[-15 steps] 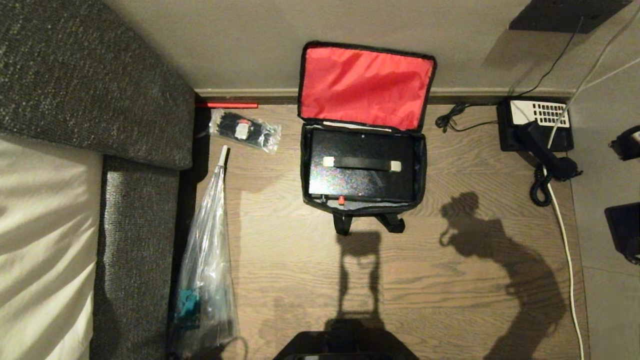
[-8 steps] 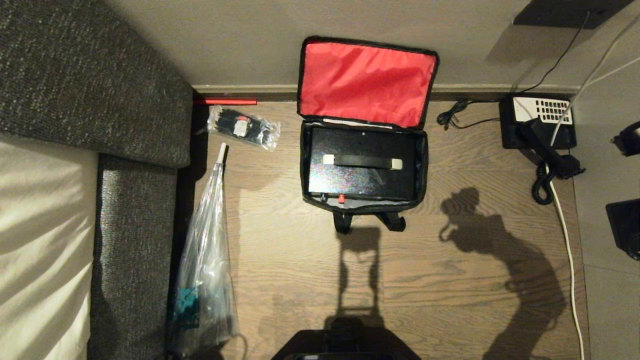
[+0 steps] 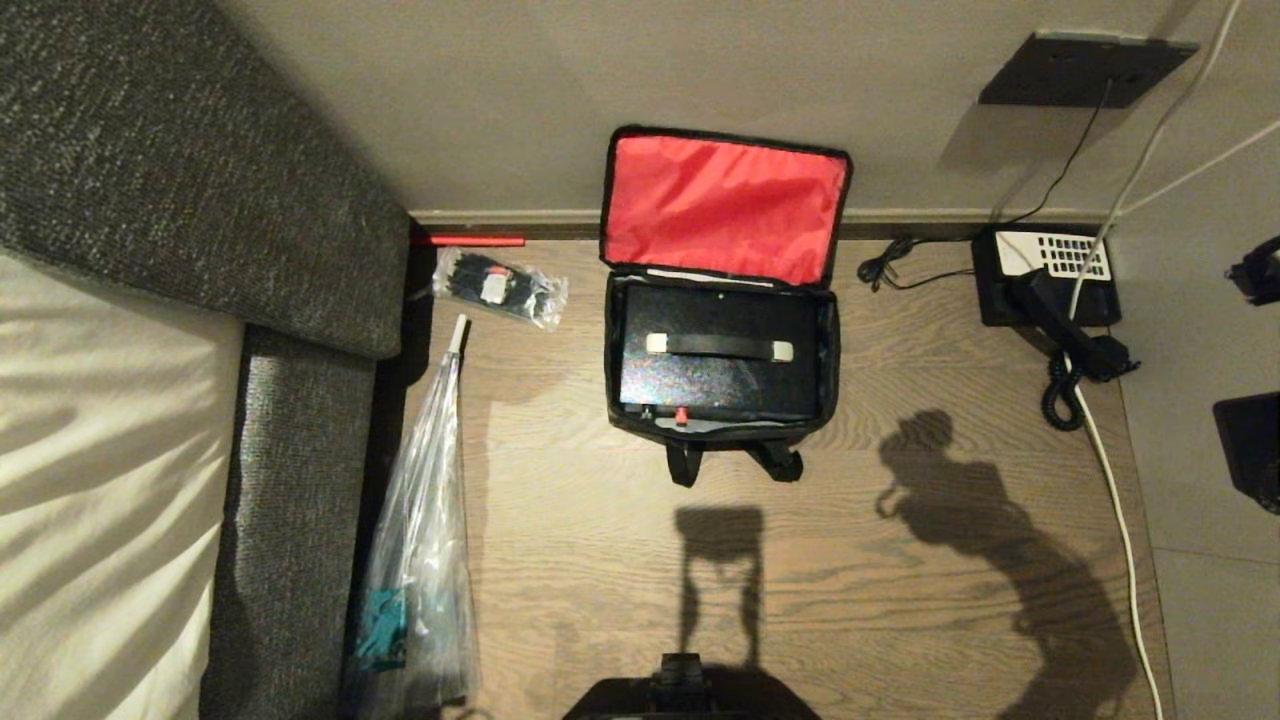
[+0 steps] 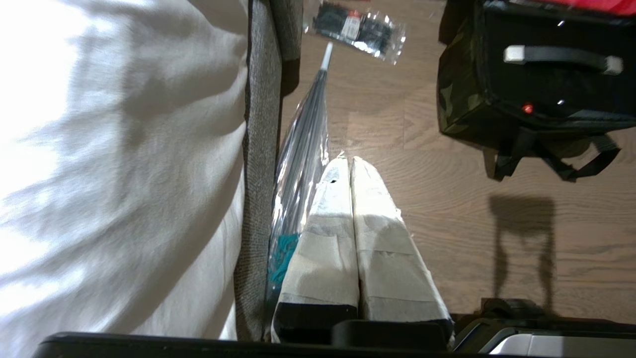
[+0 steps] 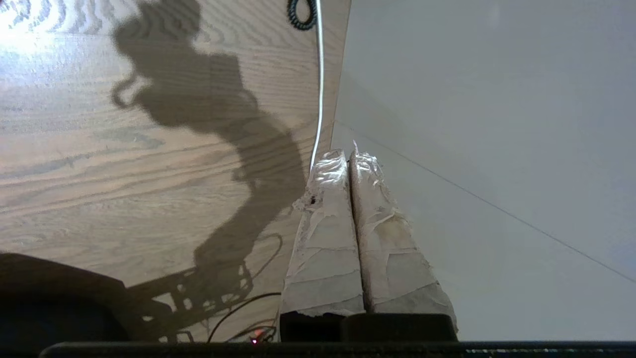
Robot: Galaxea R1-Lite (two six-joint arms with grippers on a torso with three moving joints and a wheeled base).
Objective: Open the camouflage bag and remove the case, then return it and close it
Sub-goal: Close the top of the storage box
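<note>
In the open camouflage bag, well ahead of my empty, closed right pincer point(image 5: 348, 156), the stiff, likely weighty case point(image 3: 720, 375) offers its top handle point(image 3: 718, 347).

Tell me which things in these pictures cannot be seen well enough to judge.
- Camouflage bag: head view shows the floor of it covered by the case.
- Clear umbrella: its lower end is cut by the picture's edge.
- Telephone: keypad labels too small.
- Left gripper and right gripper: neither shows in the head view, only in its wrist view.
</note>
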